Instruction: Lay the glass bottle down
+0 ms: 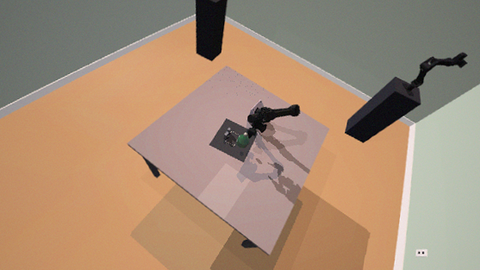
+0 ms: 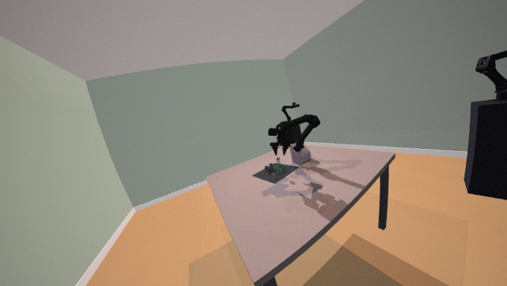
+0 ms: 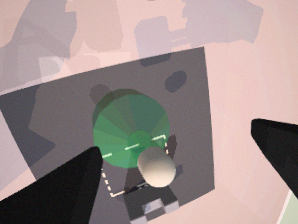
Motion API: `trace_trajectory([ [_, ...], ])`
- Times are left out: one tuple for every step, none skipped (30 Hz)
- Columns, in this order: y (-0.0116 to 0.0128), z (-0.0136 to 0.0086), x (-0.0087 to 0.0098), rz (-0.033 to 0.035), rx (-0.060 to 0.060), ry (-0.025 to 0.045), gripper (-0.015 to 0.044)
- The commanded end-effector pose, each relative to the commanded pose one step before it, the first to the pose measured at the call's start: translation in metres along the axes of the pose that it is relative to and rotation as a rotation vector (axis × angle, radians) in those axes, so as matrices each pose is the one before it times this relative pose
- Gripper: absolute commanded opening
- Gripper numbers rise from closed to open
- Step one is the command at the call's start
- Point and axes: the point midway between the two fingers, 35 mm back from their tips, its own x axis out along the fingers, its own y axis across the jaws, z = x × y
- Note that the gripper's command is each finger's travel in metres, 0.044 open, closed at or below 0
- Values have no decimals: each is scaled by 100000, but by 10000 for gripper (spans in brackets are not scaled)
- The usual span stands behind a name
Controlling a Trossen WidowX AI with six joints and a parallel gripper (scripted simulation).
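The green glass bottle [image 1: 243, 141] [image 2: 281, 169] [image 3: 120, 125] stands upright on the dark mat [image 1: 217, 141] [image 2: 261, 175] [image 3: 195, 150]. Its pale top [image 3: 157, 168] [image 2: 278, 160] points up. The grey U-shaped rest [image 3: 154, 207] [image 2: 269, 169] stands on the mat beside it, cut off by the lower edge of the wrist view. The dashed outline [image 3: 113, 195] lies between the rest and the bottle, partly behind the bottle. My gripper [image 2: 280, 154] [image 3: 176, 140] is open and empty, pointing down just above the bottle's top. In the wrist view the top appears between the fingers, nearer the left one.
The mat lies on a pinkish table [image 1: 187, 132] [image 2: 242, 205], in front of the arm's pale base [image 2: 301, 155]. Shadows of the arm fall across the table and part of the mat. Two other arms stand on dark pedestals [image 1: 208, 26] [image 1: 382, 109] away from the table.
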Motion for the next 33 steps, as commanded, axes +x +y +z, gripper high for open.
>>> trace_trajectory([
  [251, 487, 1741, 19329, -1004, -378, 440],
  [-73, 36, 544, 6028, -202, -67, 440],
  [-68, 33, 445, 4942, -250, -36, 440],
  [-48, 22, 272, 3033, -188, -14, 440],
  [-17, 8, 91, 1018, -69, -3, 440],
  [0, 0, 0, 0, 0, 0, 440],
  [6, -8, 0, 0, 0, 0, 440],
  [0, 0, 0, 0, 0, 0, 440],
  [0, 0, 0, 0, 0, 0, 440],
  [0, 0, 0, 0, 0, 0, 440],
  [-2, -26, 0, 0, 0, 4, 440],
  [-4, -52, -1, 0, 0, 8, 440],
  [-6, -79, -1, 0, 1, 12, 440],
  [-8, -103, -1, 0, 1, 14, 440],
  [-9, -126, -1, 0, 1, 17, 440],
  [-9, -148, -1, 0, 1, 19, 440],
  [-9, -161, -1, 0, 1, 20, 440],
  [-8, -165, -1, 0, 0, 19, 440],
  [-7, -165, -1, 0, 0, 18, 440],
  [-7, -162, -1, -15, 34, 9, 440],
  [-5, -164, -1, 1, -2, 16, 440],
  [-4, -165, -1, 1, -2, 15, 440],
  [-3, -165, -1, 1, -2, 13, 440],
  [-1, -161, -1, -2, -3, 35, 440],
  [-1, -164, 0, 1, -3, 9, 440],
  [2, -167, 2, 0, 45, 29, 440],
  [2, -157, 0, 7, 20, 8, 440],
  [2, -164, 0, 1, -9, 4, 440],
  [3, -166, 0, 1, -9, 3, 440],
  [4, -166, 0, 1, -9, 2, 440],
  [5, -166, 0, 1, -9, 0, 440],
  [6, -166, 1, 0, -10, -1, 440],
  [7, -166, 1, 0, -10, -2, 440],
])
